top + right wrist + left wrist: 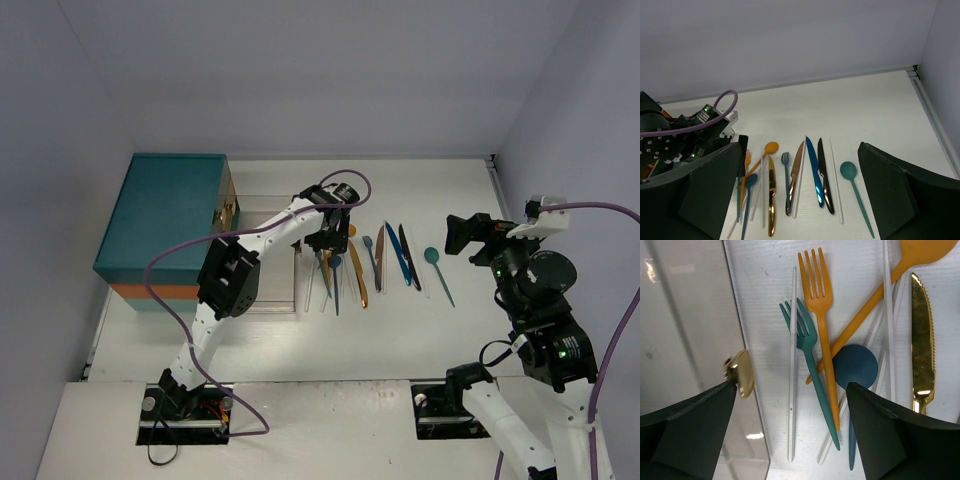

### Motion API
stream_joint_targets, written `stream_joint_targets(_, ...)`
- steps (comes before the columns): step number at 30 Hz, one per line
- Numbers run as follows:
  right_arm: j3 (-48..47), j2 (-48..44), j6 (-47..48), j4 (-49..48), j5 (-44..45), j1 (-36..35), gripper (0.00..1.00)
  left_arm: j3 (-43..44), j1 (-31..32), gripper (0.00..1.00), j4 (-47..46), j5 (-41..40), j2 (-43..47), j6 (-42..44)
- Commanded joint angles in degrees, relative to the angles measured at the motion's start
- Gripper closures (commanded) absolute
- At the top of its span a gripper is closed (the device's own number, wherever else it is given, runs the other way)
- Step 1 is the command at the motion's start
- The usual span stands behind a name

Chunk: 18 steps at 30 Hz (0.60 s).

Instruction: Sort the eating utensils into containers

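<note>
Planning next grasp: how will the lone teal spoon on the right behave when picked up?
The teal spoon looks slim and plastic: probably light, fairly stiff. Flat on the table, it may skid or slip from a pinch. The rounded bowl could let it rock.

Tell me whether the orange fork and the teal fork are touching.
Touching. The left wrist view shows the handle of the orange fork lying against the handle of the teal fork.
</note>
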State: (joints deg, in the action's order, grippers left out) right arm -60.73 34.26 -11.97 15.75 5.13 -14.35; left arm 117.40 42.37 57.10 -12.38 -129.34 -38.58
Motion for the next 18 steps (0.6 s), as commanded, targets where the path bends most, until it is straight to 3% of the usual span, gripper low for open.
stream_joint_targets(1,0.0,0.3,-0.3,-3.0,-0.7,-0.4,0.00,2.0,0.3,0.09,0.1,-3.3,3.1,1.9)
stream_joint_targets(10,0.2,-0.1,-0.7,-2.8,-1.2,-0.4,0.00,1.0,0.7,0.10,0.1,-4.3,3.4,2.6)
stream_joint_targets(18,0.4,0.7,-1.1,-2.7,-1.8,-0.3,0.00,7.6,3.3,0.09,0.1,-0.4,8.2,4.1)
